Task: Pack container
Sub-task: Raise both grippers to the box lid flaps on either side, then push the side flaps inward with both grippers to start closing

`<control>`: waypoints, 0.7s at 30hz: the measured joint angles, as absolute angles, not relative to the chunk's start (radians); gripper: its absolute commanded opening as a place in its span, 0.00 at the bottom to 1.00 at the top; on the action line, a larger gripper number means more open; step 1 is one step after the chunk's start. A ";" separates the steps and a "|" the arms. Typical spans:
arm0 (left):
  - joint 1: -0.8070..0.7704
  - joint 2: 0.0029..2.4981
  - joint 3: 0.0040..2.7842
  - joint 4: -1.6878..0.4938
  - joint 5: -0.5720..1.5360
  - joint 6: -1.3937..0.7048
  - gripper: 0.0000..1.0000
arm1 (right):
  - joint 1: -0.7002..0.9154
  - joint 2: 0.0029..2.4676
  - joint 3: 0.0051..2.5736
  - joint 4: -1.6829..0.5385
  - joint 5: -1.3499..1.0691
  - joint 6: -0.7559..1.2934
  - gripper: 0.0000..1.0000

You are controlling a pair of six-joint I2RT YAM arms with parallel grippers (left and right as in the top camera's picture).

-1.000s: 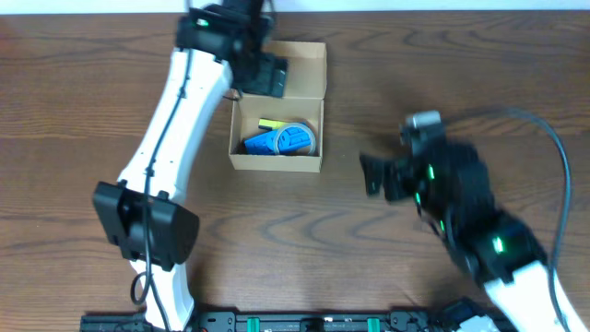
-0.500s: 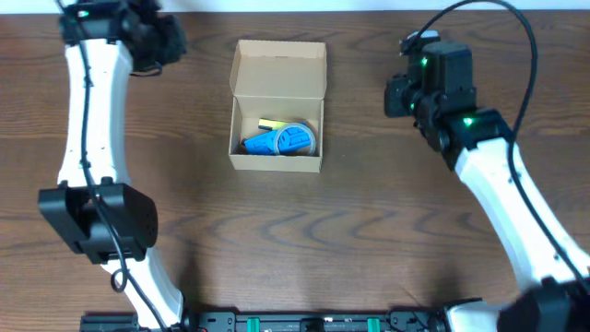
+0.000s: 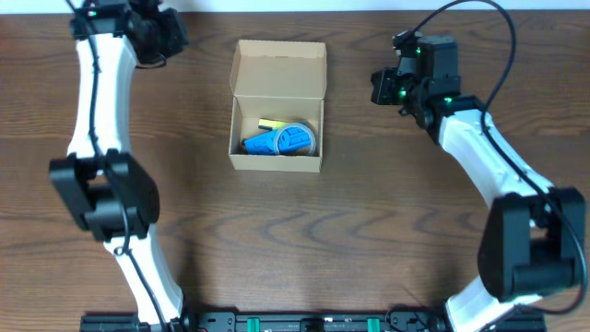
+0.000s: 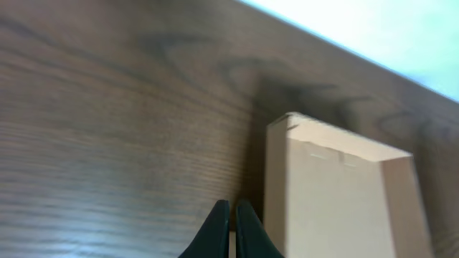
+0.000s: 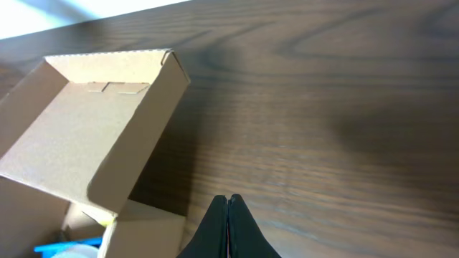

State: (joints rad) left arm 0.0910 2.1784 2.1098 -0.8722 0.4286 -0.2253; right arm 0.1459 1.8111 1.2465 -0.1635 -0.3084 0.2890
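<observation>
The container (image 3: 277, 159) is a tan cardboard box in the middle of the table, its hinged lid (image 3: 279, 69) standing open at the far side. Inside lie a blue round item (image 3: 282, 140) and a yellow strip (image 3: 271, 124). My left gripper (image 3: 171, 37) hangs shut over bare wood, just left of the box. In the left wrist view the left gripper (image 4: 231, 209) points just left of the lid (image 4: 337, 193). My right gripper (image 3: 379, 86) is shut to the box's right. In the right wrist view the right gripper (image 5: 228, 201) holds nothing, with the lid (image 5: 86, 136) at its left.
The dark wooden table (image 3: 369, 231) stretches to a pale far edge (image 4: 373, 29). Both white arms rise along the left and right sides from a black rail (image 3: 304, 323) at the front.
The left gripper has swung off the box to the left, and the right gripper has moved toward the table's far edge. Both grippers have closed with nothing in them. The box and its contents have not moved.
</observation>
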 measured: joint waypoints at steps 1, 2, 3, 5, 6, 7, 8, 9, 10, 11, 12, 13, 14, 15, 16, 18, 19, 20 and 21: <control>0.091 2.199 2.110 -0.865 0.439 -0.233 0.05 | 0.146 1.828 1.246 -0.147 -0.322 0.302 0.01; 0.091 2.230 2.110 -0.855 0.453 -0.244 0.06 | 0.146 1.847 1.246 -0.128 -0.334 0.313 0.01; 0.091 2.253 2.110 -0.847 0.466 -0.255 0.06 | 0.146 1.863 1.246 -0.112 -0.346 0.326 0.01; 0.092 2.294 2.110 -0.829 0.488 -0.274 0.05 | 0.146 1.897 1.247 -0.069 -0.372 0.358 0.01; 0.093 2.308 2.110 -0.824 0.496 -0.282 0.06 | 0.146 1.916 1.247 -0.046 -0.386 0.378 0.01; 0.094 2.323 2.110 -0.817 0.504 -0.289 0.06 | 0.145 1.933 1.247 -0.025 -0.399 0.397 0.01; 0.094 2.332 2.110 -0.809 0.509 -0.292 0.06 | 0.143 1.944 1.247 -0.009 -0.411 0.413 0.01; 0.095 2.339 2.110 -0.800 0.514 -0.296 0.06 | 0.140 1.964 1.247 0.016 -0.429 0.438 0.01; 0.095 2.342 2.110 -0.791 0.515 -0.297 0.06 | 0.137 1.980 1.248 0.035 -0.440 0.457 0.01; 0.095 2.344 2.110 -0.779 0.516 -0.300 0.06 | 0.133 1.999 1.248 0.058 -0.455 0.478 0.01; 0.095 2.344 2.110 -0.768 0.517 -0.303 0.06 | 0.129 2.018 1.248 0.079 -0.467 0.500 0.01; 0.094 2.344 2.110 -0.757 0.517 -0.308 0.06 | 0.127 2.032 1.248 0.097 -0.477 0.518 0.01; 0.094 2.344 2.110 -0.754 0.517 -0.311 0.06 | 0.123 2.053 1.248 0.121 -0.489 0.541 0.01; 0.094 2.344 2.110 -0.754 0.517 -0.316 0.06 | 0.122 2.069 1.249 0.140 -0.500 0.559 0.01; 0.094 2.344 2.110 -0.754 0.518 -0.322 0.06 | 0.122 2.088 1.249 0.163 -0.513 0.582 0.01; 0.095 2.346 2.110 -0.752 0.530 -0.338 0.06 | 0.122 2.121 1.249 0.209 -0.532 0.624 0.01; 0.095 2.348 2.110 -0.750 0.543 -0.346 0.06 | 0.122 2.135 1.249 0.227 -0.542 0.644 0.01; 0.095 2.353 2.110 -0.748 0.558 -0.358 0.06 | 0.122 2.146 1.249 0.239 -0.549 0.659 0.01; 0.095 2.360 2.110 -0.747 0.575 -0.371 0.06 | 0.122 2.156 1.249 0.252 -0.555 0.677 0.01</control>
State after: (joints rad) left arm 0.0948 2.3596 2.1098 -0.7471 0.5751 -0.3706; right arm 0.1219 2.1559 1.2488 0.2523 -0.5552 0.6769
